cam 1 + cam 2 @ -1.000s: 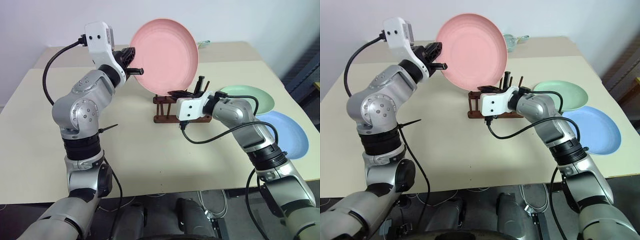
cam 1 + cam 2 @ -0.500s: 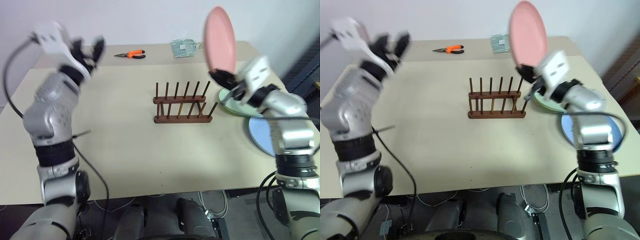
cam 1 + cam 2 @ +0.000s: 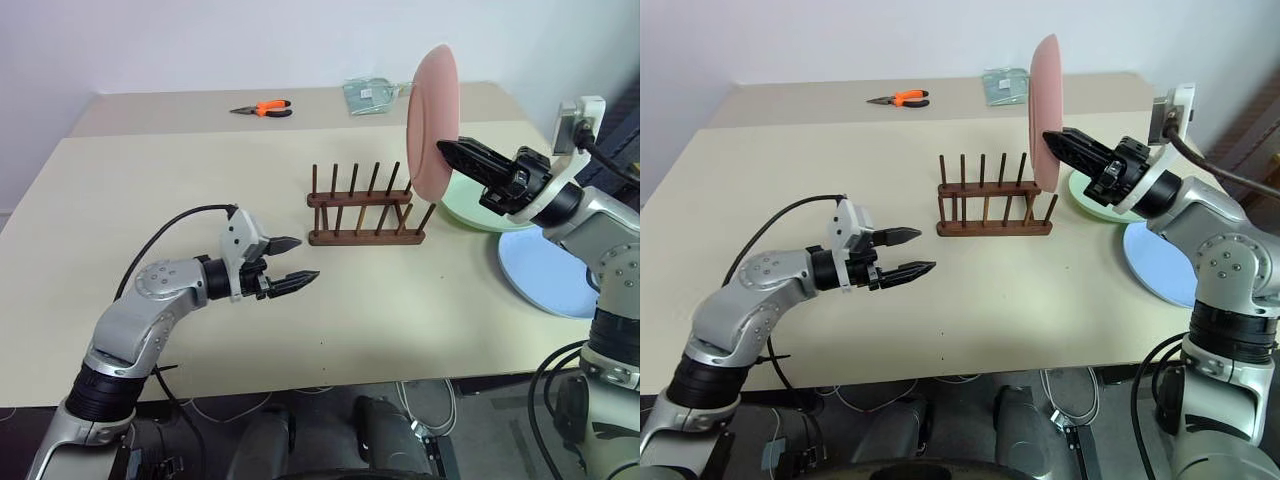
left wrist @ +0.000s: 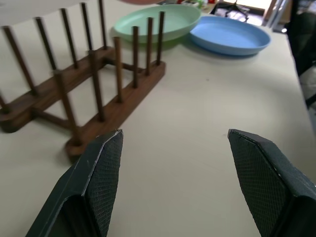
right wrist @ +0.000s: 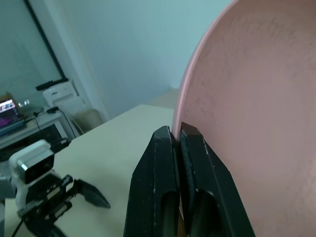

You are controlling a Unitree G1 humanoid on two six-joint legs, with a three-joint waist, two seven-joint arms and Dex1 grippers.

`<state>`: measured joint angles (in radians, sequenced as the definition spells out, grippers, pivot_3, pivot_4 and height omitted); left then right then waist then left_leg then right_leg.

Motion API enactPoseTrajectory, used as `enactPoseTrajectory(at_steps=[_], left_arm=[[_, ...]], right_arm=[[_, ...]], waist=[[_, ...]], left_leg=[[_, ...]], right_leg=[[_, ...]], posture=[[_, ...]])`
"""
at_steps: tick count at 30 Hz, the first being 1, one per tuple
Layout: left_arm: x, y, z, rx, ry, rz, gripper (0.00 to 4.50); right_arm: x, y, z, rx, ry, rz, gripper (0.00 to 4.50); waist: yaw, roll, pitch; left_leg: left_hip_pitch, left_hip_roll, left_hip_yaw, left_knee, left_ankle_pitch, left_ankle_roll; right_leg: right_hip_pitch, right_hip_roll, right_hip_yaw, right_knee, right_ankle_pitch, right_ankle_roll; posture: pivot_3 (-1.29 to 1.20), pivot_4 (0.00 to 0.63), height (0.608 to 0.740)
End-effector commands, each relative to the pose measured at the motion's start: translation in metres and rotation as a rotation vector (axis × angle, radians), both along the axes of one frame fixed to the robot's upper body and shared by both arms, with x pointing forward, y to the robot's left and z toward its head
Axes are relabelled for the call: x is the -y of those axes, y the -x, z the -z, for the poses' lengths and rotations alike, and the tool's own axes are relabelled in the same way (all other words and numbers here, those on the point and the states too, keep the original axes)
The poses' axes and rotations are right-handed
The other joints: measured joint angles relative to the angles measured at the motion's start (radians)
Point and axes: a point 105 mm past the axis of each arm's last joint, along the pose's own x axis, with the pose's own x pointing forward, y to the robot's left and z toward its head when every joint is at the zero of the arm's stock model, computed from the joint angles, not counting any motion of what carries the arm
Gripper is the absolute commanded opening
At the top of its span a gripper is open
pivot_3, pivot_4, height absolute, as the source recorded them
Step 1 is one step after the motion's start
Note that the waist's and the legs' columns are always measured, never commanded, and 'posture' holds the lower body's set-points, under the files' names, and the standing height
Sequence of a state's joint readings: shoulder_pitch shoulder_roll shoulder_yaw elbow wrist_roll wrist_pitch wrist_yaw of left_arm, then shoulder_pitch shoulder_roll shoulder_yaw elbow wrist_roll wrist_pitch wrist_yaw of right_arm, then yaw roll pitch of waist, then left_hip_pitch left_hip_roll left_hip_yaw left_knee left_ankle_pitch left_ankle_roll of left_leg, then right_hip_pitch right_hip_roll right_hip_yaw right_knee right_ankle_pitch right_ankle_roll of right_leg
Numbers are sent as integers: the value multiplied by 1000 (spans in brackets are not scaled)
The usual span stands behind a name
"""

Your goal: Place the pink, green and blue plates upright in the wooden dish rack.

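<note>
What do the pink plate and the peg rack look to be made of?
Round salmon-pink plate: probably matte plastic or a fibre composite; an even, dull surface with no gloss, and a thin rim in the right pincer. Dark brown peg rack: wood, going by its brown stained tone, round dowel pegs and flat rails.

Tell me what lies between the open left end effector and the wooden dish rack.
Only bare tabletop. In the left eye view the left end effector hovers apart from the wooden dish rack; the left wrist view shows the same bare stretch.
</note>
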<state>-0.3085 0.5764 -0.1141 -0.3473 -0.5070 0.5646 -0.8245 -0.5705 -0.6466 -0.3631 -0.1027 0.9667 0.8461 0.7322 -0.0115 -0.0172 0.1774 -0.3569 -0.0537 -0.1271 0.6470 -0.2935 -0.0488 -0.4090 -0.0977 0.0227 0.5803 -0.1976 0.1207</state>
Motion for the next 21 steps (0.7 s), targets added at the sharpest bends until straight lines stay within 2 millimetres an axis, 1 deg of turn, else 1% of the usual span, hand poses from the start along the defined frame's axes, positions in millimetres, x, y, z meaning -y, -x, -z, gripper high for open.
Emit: enactPoseTrajectory(at_steps=[1,5,9,13,18,21], left_arm=[[8,3,-11,49,11,30,3461],[11,3,-16,57,33,36,3461],[13,3,-14,60,27,36,3461],[14,2,-12,61,19,34,3461],[14,3,-11,58,23,31,3461],[15,4,-10,56,23,33,3461]], right_arm=[[1,-2,-5,13,-14,-14,0],[5,-8,-2,-24,-51,-24,0],[8,-11,4,-55,-46,-54,0],[8,-9,0,-34,-31,-86,0],[6,1,-12,9,-22,-159,0],[8,3,-13,-5,-15,-192,0]], waist=[[0,0,0],[-1,0,0],[-1,0,0],[-1,0,0],[-1,0,0],[-1,0,0]], left_leg=[[0,0,0,0,0,0],[0,0,0,0,0,0],[1,0,0,0,0,0],[0,0,0,0,0,0],[0,0,0,0,0,0],[0,0,0,0,0,0]], right_leg=[[0,0,0,0,0,0],[0,0,0,0,0,0],[0,0,0,0,0,1],[0,0,0,0,1,1],[0,0,0,0,1,1],[0,0,0,0,1,1]], posture=[[0,150,740],[0,150,740],[0,150,740],[0,150,740],[0,150,740],[0,150,740]])
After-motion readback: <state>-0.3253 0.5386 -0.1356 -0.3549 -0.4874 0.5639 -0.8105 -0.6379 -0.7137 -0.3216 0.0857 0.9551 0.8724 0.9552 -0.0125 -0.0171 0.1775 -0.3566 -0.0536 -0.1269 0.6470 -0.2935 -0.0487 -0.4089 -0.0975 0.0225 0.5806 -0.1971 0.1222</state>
